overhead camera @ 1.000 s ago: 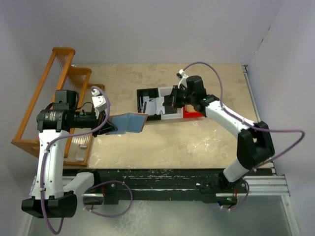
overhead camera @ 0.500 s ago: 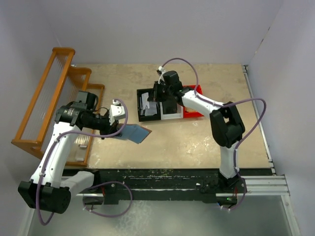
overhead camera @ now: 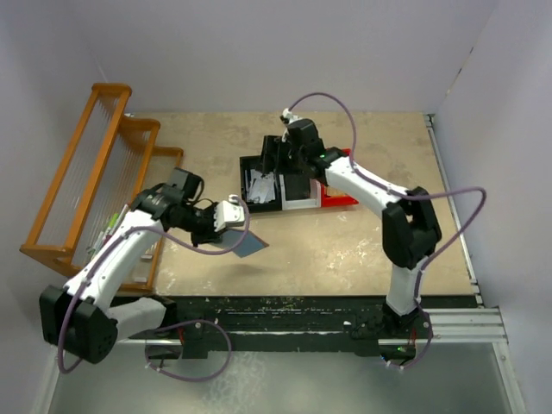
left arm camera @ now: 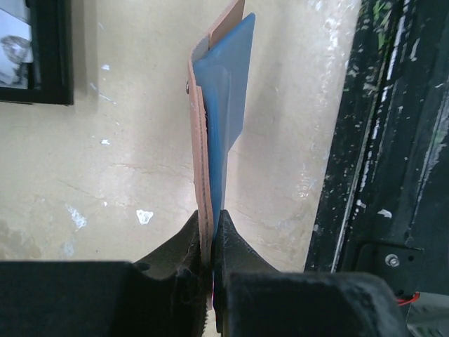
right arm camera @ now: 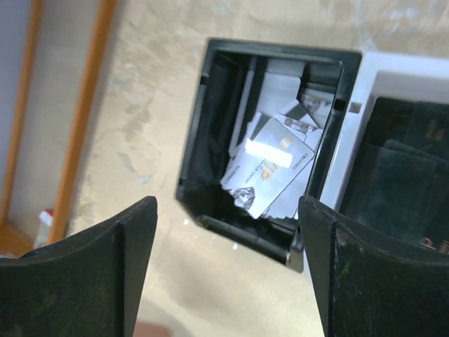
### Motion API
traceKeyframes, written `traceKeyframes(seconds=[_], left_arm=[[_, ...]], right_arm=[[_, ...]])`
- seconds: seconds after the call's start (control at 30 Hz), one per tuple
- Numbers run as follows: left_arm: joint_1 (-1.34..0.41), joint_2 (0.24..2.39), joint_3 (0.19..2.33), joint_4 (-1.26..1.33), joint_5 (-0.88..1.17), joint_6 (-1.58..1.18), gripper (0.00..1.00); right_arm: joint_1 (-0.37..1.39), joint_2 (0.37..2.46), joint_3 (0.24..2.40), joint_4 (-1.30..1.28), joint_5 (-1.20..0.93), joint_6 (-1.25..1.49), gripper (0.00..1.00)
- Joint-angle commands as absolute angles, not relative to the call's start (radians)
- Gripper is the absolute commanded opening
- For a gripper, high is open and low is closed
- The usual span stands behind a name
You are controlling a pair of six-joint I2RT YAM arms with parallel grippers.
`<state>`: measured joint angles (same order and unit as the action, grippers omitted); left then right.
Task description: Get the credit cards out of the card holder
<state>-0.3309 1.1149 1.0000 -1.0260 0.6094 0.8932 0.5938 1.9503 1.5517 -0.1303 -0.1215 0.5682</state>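
Note:
My left gripper (overhead camera: 236, 230) (left arm camera: 212, 223) is shut on the card holder (overhead camera: 250, 244) (left arm camera: 219, 119), a tan wallet with blue lining. It hangs edge-on above the table near the front edge. No card shows in it from here. My right gripper (overhead camera: 274, 166) (right arm camera: 226, 246) hovers open over the black bin (overhead camera: 248, 185) (right arm camera: 210, 189), with nothing between its fingers. Several pale credit cards (overhead camera: 261, 183) (right arm camera: 270, 167) lie loose in that bin.
A white bin (overhead camera: 302, 203) (right arm camera: 351, 133) with dark flat items and a red bin (overhead camera: 342, 201) adjoin the black bin on its right. A wooden rack (overhead camera: 82, 172) stands along the left. The black base rail (overhead camera: 302, 312) (left arm camera: 393, 140) runs along the near edge.
My right gripper swung left from the white bin to over the black bin and opened. My left arm carried the card holder rightward and nearer the front edge.

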Motion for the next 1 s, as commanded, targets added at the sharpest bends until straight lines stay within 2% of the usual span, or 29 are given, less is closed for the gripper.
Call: traceKeyframes(seconds=[0.0, 0.1, 0.2, 0.23, 0.3, 0.37, 0.4, 0.57, 0.73, 0.83, 0.97], left_arm=[[-0.415, 1.251, 1.000, -0.922, 0.456, 0.838, 0.00], [-0.474, 1.322, 0.998, -0.868, 0.366, 0.805, 0.00], [-0.536, 1.345, 0.990, -0.811, 0.305, 0.767, 0.15], [-0.557, 1.351, 0.994, -0.815, 0.299, 0.756, 0.28], [-0.576, 1.353, 1.016, -0.848, 0.336, 0.747, 0.67], [-0.576, 1.327, 1.039, -0.867, 0.386, 0.738, 0.97], [-0.575, 1.308, 1.052, -0.862, 0.399, 0.729, 1.00], [-0.537, 1.228, 1.085, -0.739, 0.356, 0.616, 0.99], [-0.229, 1.185, 1.101, -0.568, 0.465, 0.458, 0.99], [-0.054, 1.142, 1.048, -0.448, 0.536, 0.379, 0.99], [-0.002, 1.074, 0.925, -0.370, 0.501, 0.351, 0.99]], right_arm=[[0.593, 1.726, 1.526, -0.153, -0.056, 0.530, 0.88], [0.593, 1.580, 1.453, -0.164, -0.009, 0.521, 0.94], [0.582, 1.441, 1.346, -0.188, 0.040, 0.523, 0.97], [0.576, 1.397, 1.310, -0.191, 0.053, 0.527, 1.00], [0.548, 1.312, 1.234, -0.223, 0.071, 0.538, 1.00], [0.517, 1.230, 1.160, -0.248, 0.103, 0.543, 0.99], [0.504, 1.177, 1.131, -0.262, 0.128, 0.542, 0.99], [0.444, 1.031, 1.034, -0.335, 0.363, 0.555, 1.00], [0.305, 0.947, 0.955, -0.407, 0.526, 0.613, 1.00], [0.207, 0.829, 0.872, -0.387, 0.621, 0.651, 1.00], [0.196, 0.611, 0.664, -0.182, 0.779, 0.637, 0.99]])
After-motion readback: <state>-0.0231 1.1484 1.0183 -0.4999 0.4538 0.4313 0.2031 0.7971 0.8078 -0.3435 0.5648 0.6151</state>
